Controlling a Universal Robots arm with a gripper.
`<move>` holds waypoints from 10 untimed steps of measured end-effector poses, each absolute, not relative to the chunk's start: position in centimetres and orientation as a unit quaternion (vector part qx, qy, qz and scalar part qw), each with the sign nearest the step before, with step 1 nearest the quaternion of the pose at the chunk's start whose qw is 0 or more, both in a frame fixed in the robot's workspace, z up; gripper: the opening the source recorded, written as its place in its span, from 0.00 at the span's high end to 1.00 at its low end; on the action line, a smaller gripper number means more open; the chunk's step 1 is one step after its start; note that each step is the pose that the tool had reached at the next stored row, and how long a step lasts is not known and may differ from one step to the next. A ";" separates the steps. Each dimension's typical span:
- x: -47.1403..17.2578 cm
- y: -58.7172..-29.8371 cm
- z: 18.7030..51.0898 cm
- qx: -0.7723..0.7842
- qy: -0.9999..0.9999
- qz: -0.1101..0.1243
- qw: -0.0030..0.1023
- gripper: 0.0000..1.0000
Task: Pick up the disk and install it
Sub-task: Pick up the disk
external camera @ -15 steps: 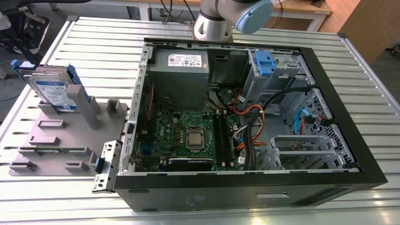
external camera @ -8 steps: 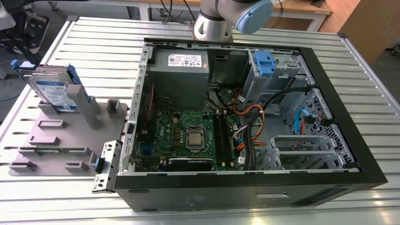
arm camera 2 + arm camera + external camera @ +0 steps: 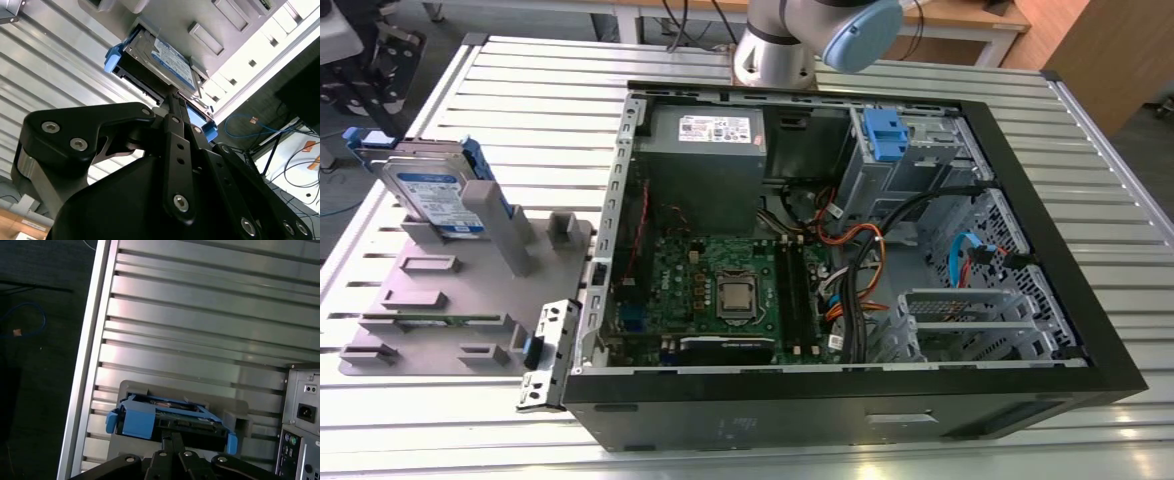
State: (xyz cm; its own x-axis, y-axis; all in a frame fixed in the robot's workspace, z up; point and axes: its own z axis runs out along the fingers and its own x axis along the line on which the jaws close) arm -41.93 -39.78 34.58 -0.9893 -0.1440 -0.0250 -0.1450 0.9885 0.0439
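We see a slatted metal table (image 3: 520, 70) carrying an open computer case (image 3: 854, 410) and, to the exterior view's left of it, a grey holder (image 3: 454, 300). The disk (image 3: 434, 195) (image 3: 170, 57) (image 3: 165, 415) stands on edge in that holder. In both wrist views the gripper (image 3: 173, 95) (image 3: 172, 436) points at it, fingers clenched together on nothing.

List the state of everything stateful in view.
disk: upright in the grey holder, not installed.
gripper: shut, holding nothing, pointed at the disk.
computer case: lying flat on the table, side open.
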 end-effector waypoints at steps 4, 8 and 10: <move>-41.9 -39.8 34.6 -0.089 0.996 0.023 0.011 0.89; -41.9 -39.8 34.6 -0.105 0.994 0.023 0.010 0.89; -41.9 -39.8 34.6 -0.112 0.993 0.023 0.010 0.89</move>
State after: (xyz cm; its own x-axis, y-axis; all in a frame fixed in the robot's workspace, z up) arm -41.93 -39.78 34.58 -0.9748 -0.2216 -0.0250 -0.2225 0.9740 0.0439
